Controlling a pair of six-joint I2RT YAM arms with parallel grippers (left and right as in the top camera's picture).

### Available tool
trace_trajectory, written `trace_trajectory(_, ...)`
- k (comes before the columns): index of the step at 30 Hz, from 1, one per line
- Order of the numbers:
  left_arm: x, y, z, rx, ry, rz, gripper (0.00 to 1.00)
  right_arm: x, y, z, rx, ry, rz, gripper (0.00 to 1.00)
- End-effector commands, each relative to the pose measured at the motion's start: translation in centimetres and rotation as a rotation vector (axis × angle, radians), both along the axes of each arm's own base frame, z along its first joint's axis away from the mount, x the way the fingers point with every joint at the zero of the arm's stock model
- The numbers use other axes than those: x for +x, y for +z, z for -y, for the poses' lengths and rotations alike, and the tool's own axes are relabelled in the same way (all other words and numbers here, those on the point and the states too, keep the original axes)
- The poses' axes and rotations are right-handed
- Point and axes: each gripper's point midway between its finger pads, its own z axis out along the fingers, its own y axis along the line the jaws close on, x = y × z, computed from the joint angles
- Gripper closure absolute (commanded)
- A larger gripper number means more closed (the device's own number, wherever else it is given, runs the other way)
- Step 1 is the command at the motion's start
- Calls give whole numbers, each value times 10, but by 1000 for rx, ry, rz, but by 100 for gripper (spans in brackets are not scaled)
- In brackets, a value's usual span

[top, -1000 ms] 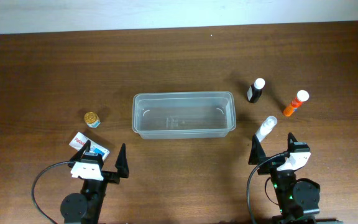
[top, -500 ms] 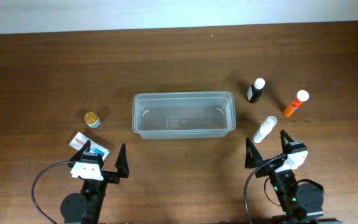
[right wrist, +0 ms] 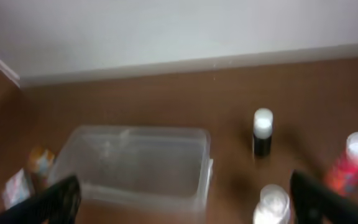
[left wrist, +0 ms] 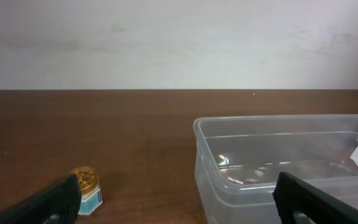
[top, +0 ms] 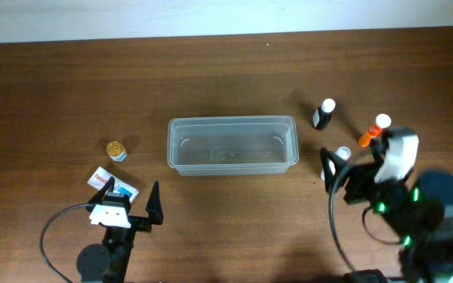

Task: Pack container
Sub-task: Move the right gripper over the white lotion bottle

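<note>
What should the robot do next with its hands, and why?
Probably lower the right gripper onto the clear bottle well below and ahead of it. Its jaws are open with nothing in them, the container is empty, and that bottle looks like the nearest thing to pack.

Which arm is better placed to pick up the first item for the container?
Right, probably. The right gripper is open and hangs well above the clear bottle, with the black bottle and orange bottle close by. The left gripper, also open, is held well above the table near a packet.
</note>
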Motion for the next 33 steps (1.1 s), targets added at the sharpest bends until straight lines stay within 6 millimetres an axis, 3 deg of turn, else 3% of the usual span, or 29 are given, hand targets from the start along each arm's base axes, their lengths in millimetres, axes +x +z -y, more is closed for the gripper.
trace_trajectory(1, 0, -1, -2, -2, 10, 1, 1, 14, 16, -5, -2, 14, -120, 2)
trace_trajectory(7, 0, -1, -2, -2, 10, 0, 1, 32, 15, -13, 8, 41, -378, 2)
trace_trajectory(14, 0, -1, -2, -2, 10, 1, 1, 46, -29, -20, 2, 75, -589, 2)
trace_trajectory(16, 0, -1, -2, -2, 10, 1, 1, 48, -43, -14, 20, -1, -666, 2)
trace_trajectory(23, 0, -1, -2, -2, 10, 1, 1, 44, -91, 36, 4, -478, -895, 2)
trace_trajectory(33, 0, -1, -2, -2, 10, 1, 0, 53, -121, 42, 23, -583, -1003, 2)
